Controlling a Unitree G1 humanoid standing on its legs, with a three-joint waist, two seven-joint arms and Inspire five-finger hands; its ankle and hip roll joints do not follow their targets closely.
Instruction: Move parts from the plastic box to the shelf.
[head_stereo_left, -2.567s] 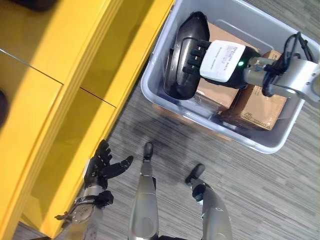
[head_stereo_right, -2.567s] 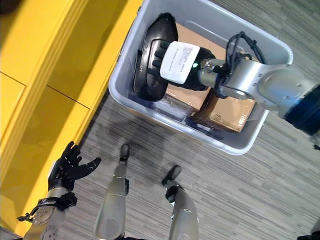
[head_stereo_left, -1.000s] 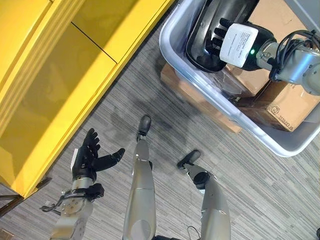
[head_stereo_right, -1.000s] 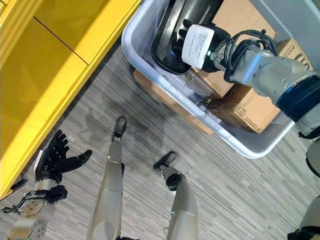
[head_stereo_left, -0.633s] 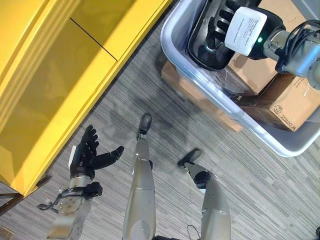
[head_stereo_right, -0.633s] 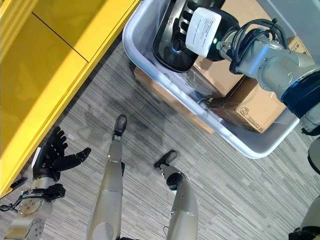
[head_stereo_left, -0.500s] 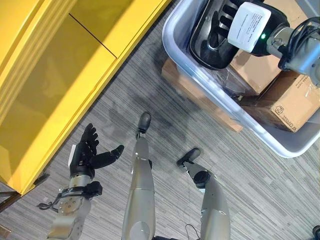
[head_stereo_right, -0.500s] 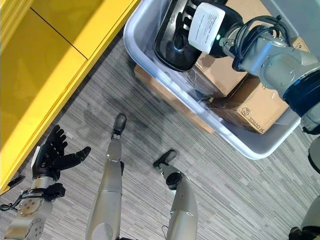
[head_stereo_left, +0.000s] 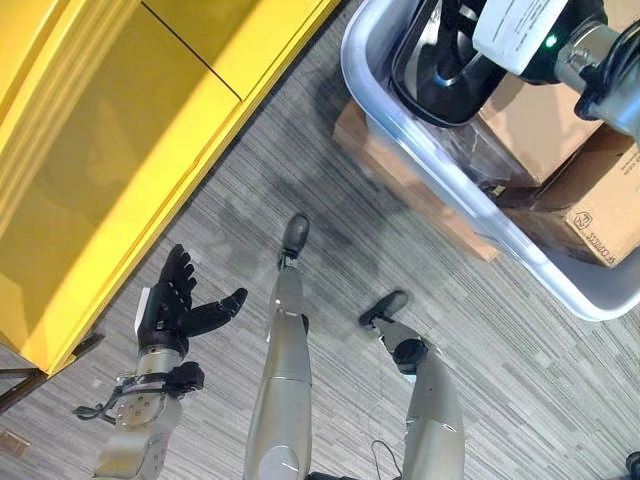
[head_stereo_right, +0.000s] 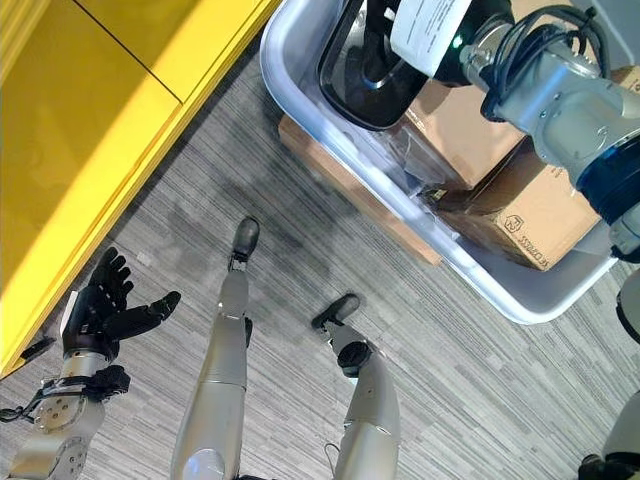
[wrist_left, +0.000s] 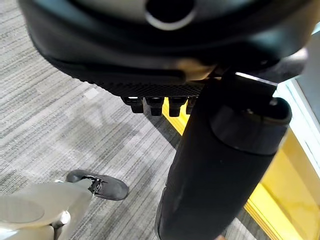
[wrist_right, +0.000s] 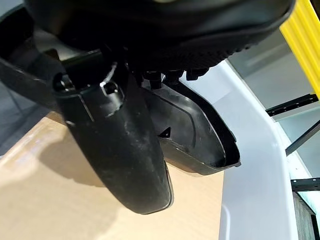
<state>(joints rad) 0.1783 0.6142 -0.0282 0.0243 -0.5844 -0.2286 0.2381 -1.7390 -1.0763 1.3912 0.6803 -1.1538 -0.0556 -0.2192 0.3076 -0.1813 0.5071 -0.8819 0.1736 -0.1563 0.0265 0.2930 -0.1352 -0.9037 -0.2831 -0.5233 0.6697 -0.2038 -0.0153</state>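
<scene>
I'm holding my right hand (head_stereo_right: 385, 45) open over the glossy black moulded plastic part (head_stereo_right: 352, 85) at the grey plastic box's (head_stereo_right: 300, 105) corner; my left hand (head_stereo_left: 175, 310) is hanging spread.

Bright, even overhead light. Soft dark shadow patches on the grey floor (head_stereo_left: 300, 190) beside the plastic box (head_stereo_left: 420, 150). Yellow shelf (head_stereo_left: 110, 150) saturated, mild sheen, no hard glare. Wrist views: left hand (wrist_left: 220, 165) and right hand (wrist_right: 120, 145) close-up, blurred and dark; backgrounds sharper.

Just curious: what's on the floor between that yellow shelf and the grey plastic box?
In the left eye view, just bare grey carpet between the yellow shelf and the plastic box.
</scene>
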